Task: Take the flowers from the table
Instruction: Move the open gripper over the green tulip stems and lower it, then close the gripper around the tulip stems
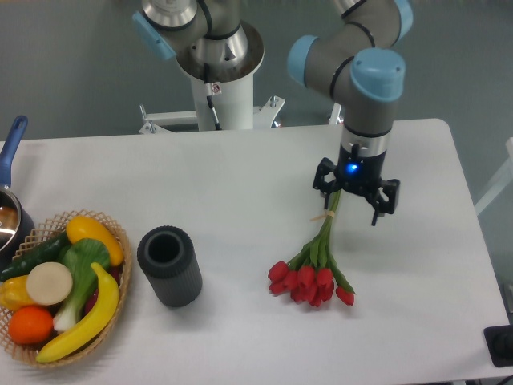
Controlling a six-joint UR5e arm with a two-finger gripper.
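Note:
The flowers point(314, 279) are a bunch of red tulip buds on long green stems, tied with a pale band near the stem ends. They lie on the white table point(240, 192), right of centre, with the buds towards the front. My gripper point(350, 200) points down over the upper stem ends, with a blue light on its body. Its jaws stand apart, one on each side of the stems. The very tips of the stems are hidden under the gripper.
A dark grey ribbed cylinder vase point(169, 265) stands left of the flowers. A wicker basket point(120, 241) of toy fruit and vegetables sits at the front left. A pot with a blue handle point(11, 144) is at the left edge. The arm's white base point(224, 96) is at the back.

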